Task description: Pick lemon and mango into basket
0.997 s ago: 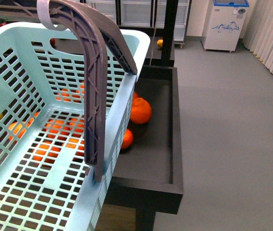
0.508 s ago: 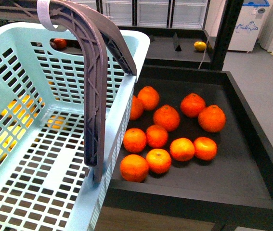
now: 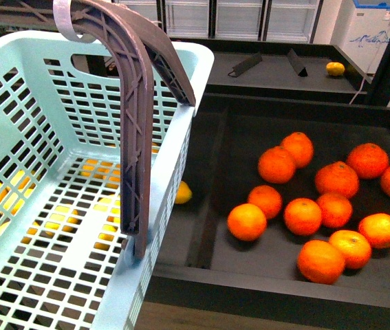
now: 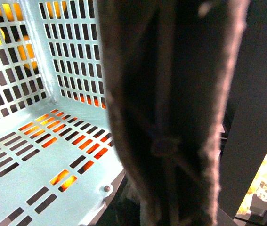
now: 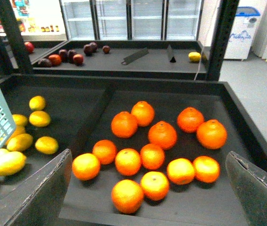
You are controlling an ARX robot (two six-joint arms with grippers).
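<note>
Right of the teal basket [image 3: 181, 82], thirteen oranges [image 3: 302, 216] lie loose in one compartment of the black surface [image 3: 243, 130]. Across a low divider, the compartment beneath and beside the basket holds yellow fruit. The right wrist view shows at least seven of them, roundish lemons [image 5: 39, 118] among longer ones, some hidden by the basket wall. Two brown handles [image 3: 136, 137] and one pale zip tie [image 3: 62, 17] show on the basket. The right tool [image 5: 148, 157] gapes wide above the oranges, gripping nothing. The left tool shows nowhere, so I cannot tell its state; a blurred handle fills its wrist view. Beyond the basket, a rear surface carries about eight dark red fruits [image 5: 54, 59] and one yellow fruit [image 5: 194, 56]. Behind stand glass-door coolers [image 5: 145, 19] and a chest freezer [image 5: 240, 30] on grey floor [image 5: 265, 84].
</note>
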